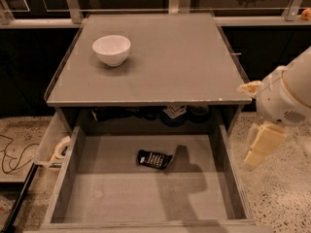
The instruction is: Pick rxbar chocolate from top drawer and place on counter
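The rxbar chocolate (pixel 154 159) is a small black wrapper with white print, lying flat near the middle of the top drawer (pixel 121 198). The drawer is pulled out wide below the counter (pixel 170 57). My gripper (pixel 262 147) is the cream-coloured end of the white arm. It hangs outside the drawer's right wall, above the floor, to the right of the bar and apart from it. It holds nothing that I can see. The arm's shadow falls on the drawer bottom just right of the bar.
A white bowl (pixel 112 50) stands on the counter's back left. Dark items with white patterns (pixel 172 113) sit in the shadow under the counter, behind the drawer. A narrow pale side tray (pixel 48 142) with a tape roll (pixel 62 147) sticks out at the left. The floor is speckled.
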### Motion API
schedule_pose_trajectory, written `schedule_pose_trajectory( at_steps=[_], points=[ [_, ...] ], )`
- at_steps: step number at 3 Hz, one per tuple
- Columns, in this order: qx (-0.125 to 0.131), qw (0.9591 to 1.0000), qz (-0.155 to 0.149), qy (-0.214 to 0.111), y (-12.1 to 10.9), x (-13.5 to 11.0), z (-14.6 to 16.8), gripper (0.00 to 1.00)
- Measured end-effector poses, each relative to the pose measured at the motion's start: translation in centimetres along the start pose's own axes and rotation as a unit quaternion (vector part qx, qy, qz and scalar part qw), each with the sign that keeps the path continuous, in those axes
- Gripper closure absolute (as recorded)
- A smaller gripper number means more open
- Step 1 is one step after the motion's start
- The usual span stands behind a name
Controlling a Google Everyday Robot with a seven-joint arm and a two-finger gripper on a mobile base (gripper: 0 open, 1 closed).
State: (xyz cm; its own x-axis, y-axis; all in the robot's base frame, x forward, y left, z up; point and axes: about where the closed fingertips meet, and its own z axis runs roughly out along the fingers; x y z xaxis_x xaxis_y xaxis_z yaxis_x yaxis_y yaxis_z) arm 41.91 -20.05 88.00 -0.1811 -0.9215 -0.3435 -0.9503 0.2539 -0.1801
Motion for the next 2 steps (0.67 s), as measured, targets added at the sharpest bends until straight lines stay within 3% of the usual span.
schedule_pose_trajectory(
  at_steps=[1,2],
  points=[
    [-0.006,0.9989,0.003,-0.047,0.62,1.03,3.79,0.0],
    [-0.002,0.9988,0.0,-0.049,0.51,0.83,3.67,0.0]
  ],
)
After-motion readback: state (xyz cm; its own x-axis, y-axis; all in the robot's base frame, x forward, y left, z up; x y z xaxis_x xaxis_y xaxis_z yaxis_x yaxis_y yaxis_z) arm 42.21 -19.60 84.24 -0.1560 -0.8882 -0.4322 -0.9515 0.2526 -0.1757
